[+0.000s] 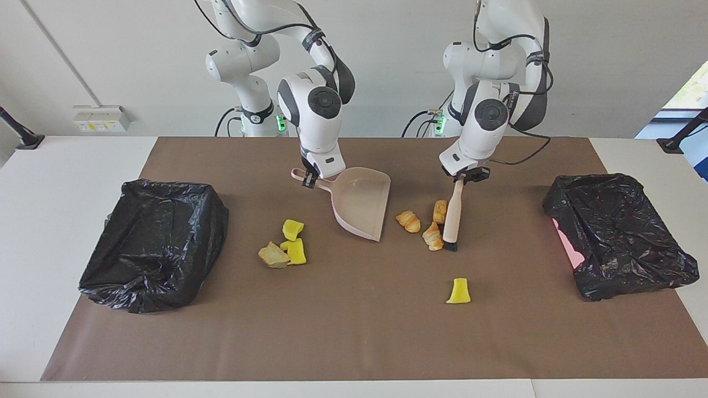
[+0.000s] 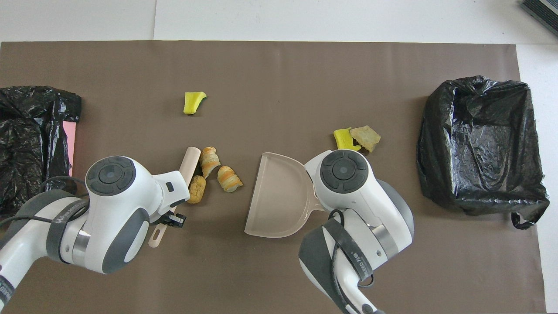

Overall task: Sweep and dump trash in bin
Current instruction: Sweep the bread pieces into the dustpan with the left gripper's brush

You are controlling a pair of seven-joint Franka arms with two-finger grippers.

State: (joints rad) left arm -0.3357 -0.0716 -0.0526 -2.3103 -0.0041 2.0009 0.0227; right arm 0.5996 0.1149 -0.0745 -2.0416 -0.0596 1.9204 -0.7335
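Black-lined bin seen at right arm's end of brown mat. Bread chunk and yellow sponge bits lie between that bin and pink dustpan. Dustpan handle pinched by right gripper. Three pastries clustered between dustpan and brush, touching brush side. Brush handle clamped by left gripper, bristles on mat. Lone sponge piece lies farther from robots. Second bin at left arm's end. Writing on right arm's strap partly readable.
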